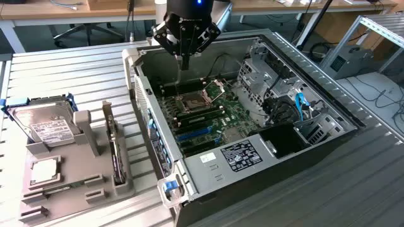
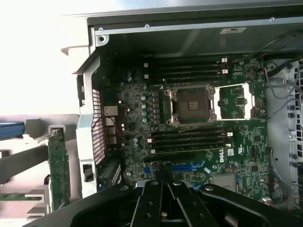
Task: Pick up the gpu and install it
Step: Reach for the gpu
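Zero steps done. Gpu (image 1: 113, 142) untouched, on edge in grey rack (image 1: 88, 137), exterior view's left of open case (image 1: 146, 99). Gripper (image 1: 184, 65) pinched shut, empty, above motherboard (image 1: 211, 118) far end. Pickup, install remaining.

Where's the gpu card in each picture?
Exterior view: the gpu stands on edge in the grey holder, on the exterior view's left of the computer case.
Wrist view: the gpu stands outside the case, beside its perforated wall.
Shared landmark: the processor socket.
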Robot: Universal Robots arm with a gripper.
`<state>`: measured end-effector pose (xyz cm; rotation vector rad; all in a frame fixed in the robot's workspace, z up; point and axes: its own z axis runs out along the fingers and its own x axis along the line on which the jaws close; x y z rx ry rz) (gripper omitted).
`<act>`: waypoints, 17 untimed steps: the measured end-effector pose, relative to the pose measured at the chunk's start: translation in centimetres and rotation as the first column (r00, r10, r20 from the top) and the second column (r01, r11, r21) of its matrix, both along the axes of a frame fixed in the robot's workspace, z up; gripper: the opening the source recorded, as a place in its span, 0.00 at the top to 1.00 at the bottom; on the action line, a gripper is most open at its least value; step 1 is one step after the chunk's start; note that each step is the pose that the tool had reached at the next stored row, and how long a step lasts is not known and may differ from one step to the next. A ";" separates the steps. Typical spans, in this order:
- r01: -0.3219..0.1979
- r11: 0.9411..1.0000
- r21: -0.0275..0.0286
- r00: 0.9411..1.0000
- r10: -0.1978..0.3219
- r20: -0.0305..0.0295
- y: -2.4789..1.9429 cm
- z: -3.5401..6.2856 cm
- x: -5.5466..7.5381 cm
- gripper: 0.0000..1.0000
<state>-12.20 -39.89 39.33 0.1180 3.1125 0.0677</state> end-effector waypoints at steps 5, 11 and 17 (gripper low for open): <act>0.000 1.000 0.000 1.000 0.000 0.000 0.00 0.00 -0.3 0.89; 0.000 1.000 0.000 1.000 0.000 0.000 0.00 0.00 -0.7 0.89; 0.000 1.000 0.000 1.000 0.000 0.000 0.00 0.00 -0.9 0.89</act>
